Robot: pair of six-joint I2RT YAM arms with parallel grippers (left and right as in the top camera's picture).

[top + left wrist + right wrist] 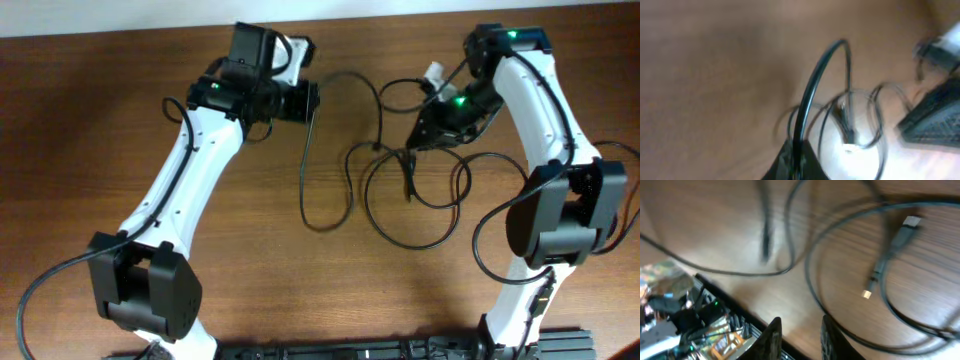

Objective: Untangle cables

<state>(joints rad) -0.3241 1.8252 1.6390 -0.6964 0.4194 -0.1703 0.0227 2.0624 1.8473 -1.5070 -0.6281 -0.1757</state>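
Several thin black cables (410, 200) lie in overlapping loops on the wooden table between the arms. My left gripper (308, 102) is shut on one cable (812, 95), which hangs from it and runs down into a long loop (305, 190). My right gripper (420, 135) hovers over the upper part of the tangle. Its fingers (800, 340) are apart with nothing between them. Under it lie cable loops (810, 280), a flat silver plug (910, 222) and a smaller plug (867, 294). The left wrist view is blurred.
The table is brown wood (100, 120). A small white piece (435, 72) sits by the right arm's wrist. The arms' own thick black wires curve near their bases (485, 235). A black rail (400, 350) runs along the front edge.
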